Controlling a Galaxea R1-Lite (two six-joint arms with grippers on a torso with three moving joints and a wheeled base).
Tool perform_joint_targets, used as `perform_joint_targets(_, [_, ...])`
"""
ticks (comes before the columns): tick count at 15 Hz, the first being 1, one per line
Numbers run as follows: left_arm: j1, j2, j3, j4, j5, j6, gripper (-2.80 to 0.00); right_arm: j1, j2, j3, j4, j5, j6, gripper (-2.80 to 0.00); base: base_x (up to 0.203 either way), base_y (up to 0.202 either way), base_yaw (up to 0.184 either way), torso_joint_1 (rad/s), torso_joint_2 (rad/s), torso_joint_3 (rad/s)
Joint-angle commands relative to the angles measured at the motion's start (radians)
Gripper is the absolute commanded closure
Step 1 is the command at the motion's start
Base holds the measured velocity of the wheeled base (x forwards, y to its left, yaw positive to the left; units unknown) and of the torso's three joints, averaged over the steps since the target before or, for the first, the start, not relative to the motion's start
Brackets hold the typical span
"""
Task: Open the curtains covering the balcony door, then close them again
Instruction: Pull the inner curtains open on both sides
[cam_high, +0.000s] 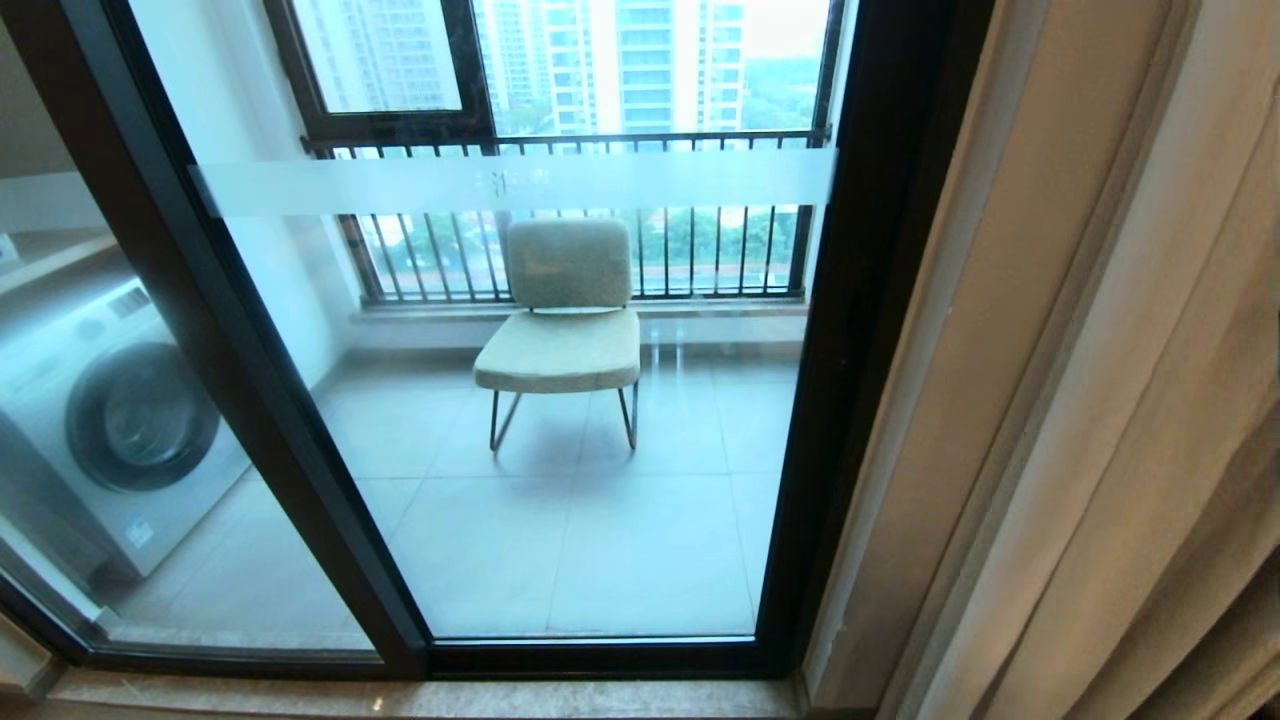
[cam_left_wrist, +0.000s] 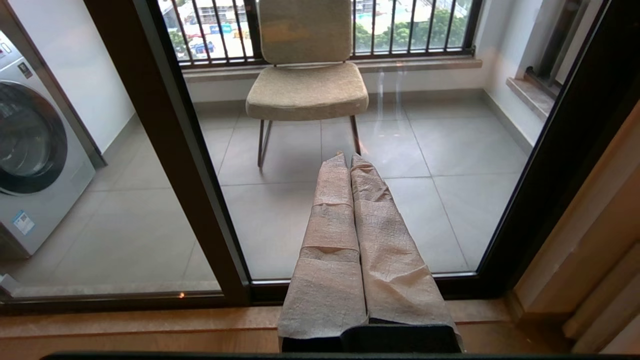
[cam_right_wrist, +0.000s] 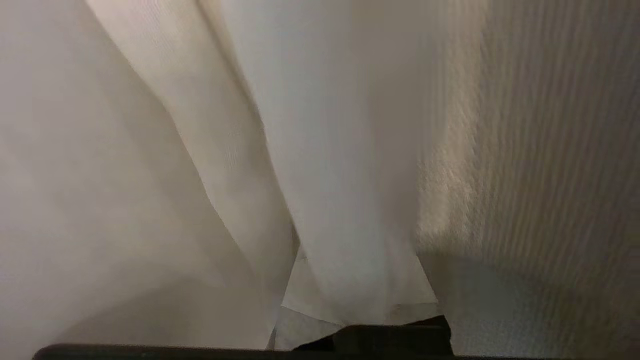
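The curtains (cam_high: 1090, 400) hang bunched at the right, leaving the balcony door (cam_high: 560, 420) glass uncovered: opening looks done, closing remains. The right claw (cam_right_wrist: 350, 300), buried in the cloth, is clamped together on a fold. The left claw (cam_left_wrist: 350, 165) hangs idle, fingers together.

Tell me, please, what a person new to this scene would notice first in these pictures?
First comes the balcony door, its black-framed glass uncovered, with a beige chair behind it in the middle of the balcony and a washing machine at the left. The curtains hang gathered at the right edge. The left gripper, wrapped in cloth, points at the glass, while the right gripper is buried in curtain folds.
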Motion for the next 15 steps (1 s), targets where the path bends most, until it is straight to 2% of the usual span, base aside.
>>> perform_joint_targets(1, [0.0, 0.0, 0.0, -0.001, 0.0, 0.0, 0.0, 0.118, -0.078, 0.044, -0.012, -0.001, -0.007, 0.0, 0.0, 0.0, 0.0, 0.0, 0.0, 0.0])
perform_joint_targets(4, [0.0, 0.0, 0.0, -0.001, 0.0, -0.001, 0.0, 0.219, -0.102, 0.063, -0.013, -0.003, -0.02, 0.0, 0.0, 0.0, 0.0, 0.0, 0.0, 0.0])
perform_joint_targets(11, [0.001, 0.0, 0.0, -0.001, 0.0, 0.0, 0.0, 0.235, -0.115, 0.068, -0.013, -0.001, -0.017, 0.0, 0.0, 0.0, 0.0, 0.0, 0.0, 0.0])
perform_joint_targets(12, [0.0, 0.0, 0.0, -0.001, 0.0, 0.0, 0.0, 0.241, -0.119, 0.071, -0.013, -0.002, -0.018, -2.8, 0.0, 0.0, 0.0, 0.0, 0.0, 0.0])
perform_joint_targets(15, [0.0, 0.0, 0.0, -0.001, 0.0, 0.001, 0.0, 0.251, -0.142, 0.118, -0.014, -0.003, -0.023, -2.8, 0.0, 0.0, 0.0, 0.0, 0.0, 0.0])
